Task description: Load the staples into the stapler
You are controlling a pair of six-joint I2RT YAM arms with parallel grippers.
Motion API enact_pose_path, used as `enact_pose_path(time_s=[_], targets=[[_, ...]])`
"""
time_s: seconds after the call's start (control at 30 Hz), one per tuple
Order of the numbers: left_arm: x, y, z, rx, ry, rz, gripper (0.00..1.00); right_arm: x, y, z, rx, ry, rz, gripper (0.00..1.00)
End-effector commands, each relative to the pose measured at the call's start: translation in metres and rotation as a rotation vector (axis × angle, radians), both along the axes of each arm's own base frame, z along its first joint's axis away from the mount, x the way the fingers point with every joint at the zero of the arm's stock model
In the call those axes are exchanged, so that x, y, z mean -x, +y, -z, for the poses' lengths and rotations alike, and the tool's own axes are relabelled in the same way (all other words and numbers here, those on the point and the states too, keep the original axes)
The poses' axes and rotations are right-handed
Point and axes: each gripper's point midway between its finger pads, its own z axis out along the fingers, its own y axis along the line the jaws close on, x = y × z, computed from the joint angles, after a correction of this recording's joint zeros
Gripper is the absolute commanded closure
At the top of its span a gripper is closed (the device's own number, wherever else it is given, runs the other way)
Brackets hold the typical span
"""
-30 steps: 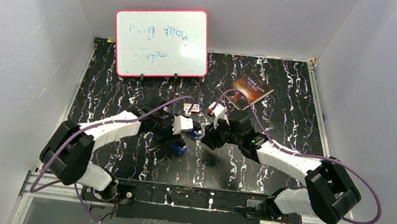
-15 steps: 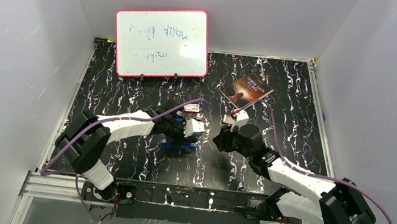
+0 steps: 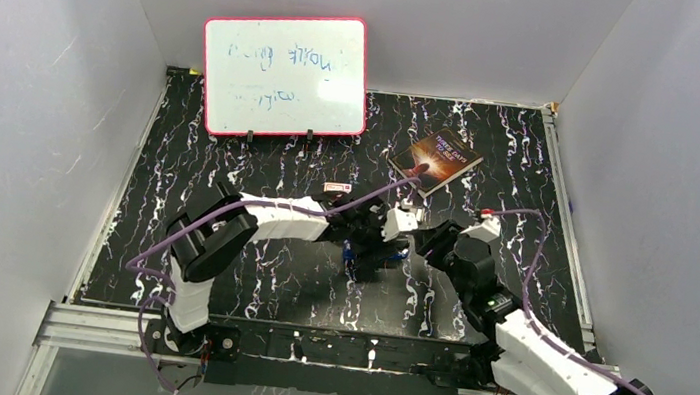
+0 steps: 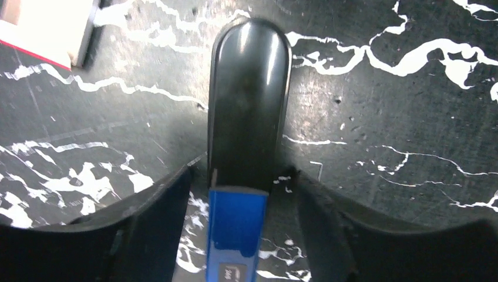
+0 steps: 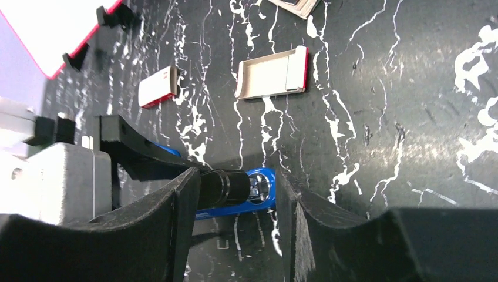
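Note:
The stapler point(image 4: 249, 100) has a black top and a blue base and lies on the marbled table point(image 3: 228, 173), near the middle point(image 3: 350, 249). My left gripper point(image 4: 242, 171) straddles its body from behind, open, with a gap on each side. From the opposite end, my right gripper point(image 5: 238, 176) stands open around the stapler's front tip point(image 5: 258, 191), where the metal anvil shows. In the top view the two grippers point(image 3: 393, 225) point(image 3: 426, 239) nearly meet over it. The staples are out of view.
A small white box with a red label point(image 5: 157, 86) and an open, empty-looking box tray point(image 5: 270, 73) lie beyond the stapler. A book point(image 3: 436, 158) lies flat and a pink-framed whiteboard point(image 3: 286, 74) stands at the back. A tiny U-shaped bit of wire point(image 5: 223, 243) lies under the right gripper.
The left arm has swept to the right and the stapler has shifted right with it. The right arm has swung round and now meets the stapler's tip from the right.

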Motion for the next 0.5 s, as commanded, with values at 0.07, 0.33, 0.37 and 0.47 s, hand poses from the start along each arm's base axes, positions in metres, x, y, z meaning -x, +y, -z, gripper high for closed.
enact_pose_path(time_s=[0.07, 0.33, 0.37, 0.47], targets=[[0.012, 0.026, -0.011, 0.036, 0.039, -0.044, 0.3, -0.001, 0.009, -0.016, -0.361, 0.049, 0.131, 0.41], [0.013, 0.041, -0.001, 0.055, 0.048, -0.092, 0.42, -0.002, 0.033, -0.008, -0.528, 0.126, 0.1, 0.37], [0.013, 0.038, 0.0, 0.067, 0.056, -0.095, 0.46, -0.004, 0.035, -0.009, -0.545, 0.121, 0.097, 0.37], [0.011, 0.031, 0.002, 0.094, 0.073, -0.115, 0.62, -0.007, 0.04, -0.006, -0.573, 0.14, 0.1, 0.37]])
